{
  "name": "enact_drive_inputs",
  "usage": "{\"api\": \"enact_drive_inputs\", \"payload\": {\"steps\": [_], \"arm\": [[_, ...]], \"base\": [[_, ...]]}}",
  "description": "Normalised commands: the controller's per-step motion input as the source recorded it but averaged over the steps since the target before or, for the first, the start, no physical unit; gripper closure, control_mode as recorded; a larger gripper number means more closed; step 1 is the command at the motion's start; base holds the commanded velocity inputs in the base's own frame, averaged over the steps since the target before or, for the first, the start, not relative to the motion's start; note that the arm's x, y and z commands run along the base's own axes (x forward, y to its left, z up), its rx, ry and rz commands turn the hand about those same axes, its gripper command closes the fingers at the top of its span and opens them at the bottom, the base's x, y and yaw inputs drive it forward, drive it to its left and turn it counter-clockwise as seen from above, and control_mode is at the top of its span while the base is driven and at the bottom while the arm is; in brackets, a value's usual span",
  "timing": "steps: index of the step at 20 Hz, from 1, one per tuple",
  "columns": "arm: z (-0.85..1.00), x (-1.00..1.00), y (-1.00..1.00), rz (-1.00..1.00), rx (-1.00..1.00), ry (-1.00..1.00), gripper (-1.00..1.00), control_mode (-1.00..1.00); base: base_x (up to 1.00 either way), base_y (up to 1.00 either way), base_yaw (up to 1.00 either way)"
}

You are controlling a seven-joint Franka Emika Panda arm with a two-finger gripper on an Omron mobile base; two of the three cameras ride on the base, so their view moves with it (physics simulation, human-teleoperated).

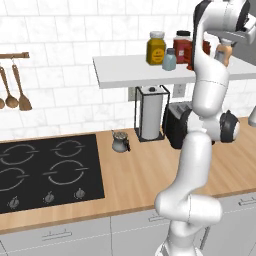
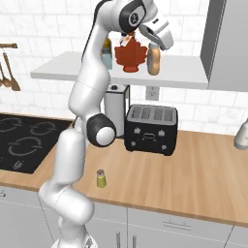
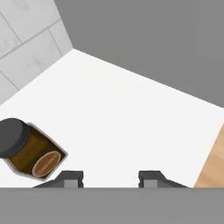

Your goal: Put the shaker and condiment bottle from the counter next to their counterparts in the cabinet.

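Note:
The condiment bottle (image 2: 154, 59) stands upright on the white cabinet shelf (image 2: 186, 73), to the right of the red tan-stoppered bottle (image 2: 129, 56). My gripper (image 2: 167, 42) hovers just above and to the right of it, open. In the hand view, the gripper (image 3: 111, 177) has nothing between its fingers. A brown bottle with a dark-looking top (image 3: 28, 151), apparently the same one, sits left of them. Further left on the shelf are the yellow jar (image 1: 156, 47), the pale blue-grey shaker (image 1: 169, 59) and the red jar (image 1: 182, 46). The olive-yellow shaker (image 2: 100, 178) stands on the counter (image 2: 193, 164) near its front edge.
A black toaster (image 2: 151, 128) and a paper towel holder (image 1: 151, 112) stand at the back of the counter under the shelf. A small metal pot (image 1: 120, 141) sits beside the black hob (image 1: 45, 170). A grey cabinet side (image 2: 227, 43) closes the shelf's right end. Utensils (image 1: 15, 90) hang on the wall.

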Motion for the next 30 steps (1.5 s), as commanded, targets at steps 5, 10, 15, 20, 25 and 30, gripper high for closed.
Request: {"api": "enact_drive_inputs", "payload": {"steps": [5,10,15,20,25,30], "arm": [[-0.16,0.18,0.1,-0.01,0.0,-0.01,1.0,-1.0],[-0.04,0.43,0.08,0.0,0.0,-0.03,1.0,-1.0],[-0.05,0.11,0.0,0.0,0.0,0.0,1.0,-1.0],[0.0,0.0,-0.11,0.0,0.02,0.0,1.0,-1.0],[0.0,0.0,-0.07,0.0,0.07,0.0,-1.0,-1.0],[0.18,0.0,-0.28,0.0,0.12,0.0,-1.0,-1.0]], "base": [[0.0,0.0,0.0],[0.0,0.0,0.0],[0.0,0.0,0.0],[0.0,0.0,0.0],[0.0,0.0,0.0],[0.0,0.0,0.0]]}}
